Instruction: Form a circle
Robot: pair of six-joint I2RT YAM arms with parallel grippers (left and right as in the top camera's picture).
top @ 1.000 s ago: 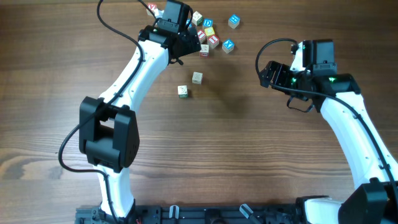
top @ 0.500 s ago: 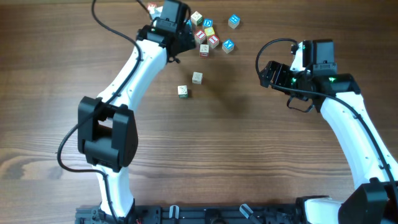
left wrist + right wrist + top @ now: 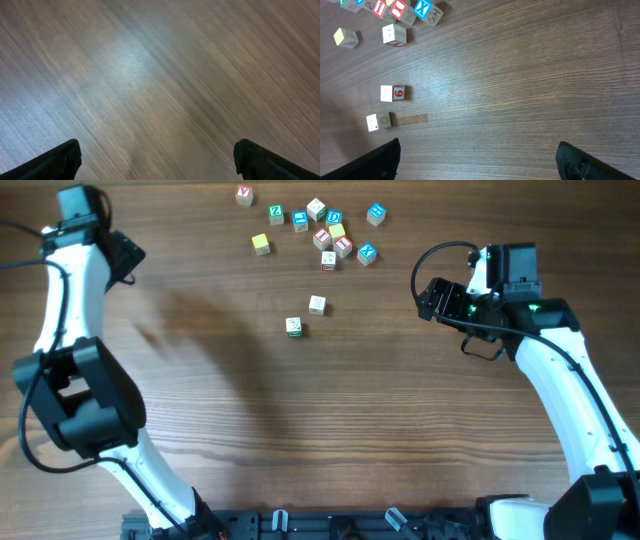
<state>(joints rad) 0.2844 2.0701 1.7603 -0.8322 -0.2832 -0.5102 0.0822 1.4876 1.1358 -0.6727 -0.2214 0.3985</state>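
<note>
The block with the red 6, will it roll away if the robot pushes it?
Probably not: the block with the red 6 has flat square faces, so it should slide, not roll. It looks small and wooden, so likely light and stiff.

Wood below, plastic on me

My table [image 3: 330, 430] is brown grained wood, smooth, with a low sheen that glares pale under my left wrist. The letter cubes [image 3: 323, 237] at the far side look like pale wood, matt, with painted red, blue, green and yellow faces. My left arm [image 3: 62, 290] and right arm [image 3: 556, 376] wear glossy white plastic shells over matt black joints; my left gripper [image 3: 159, 162] and right gripper [image 3: 477, 160] show matt black fingers.
</note>
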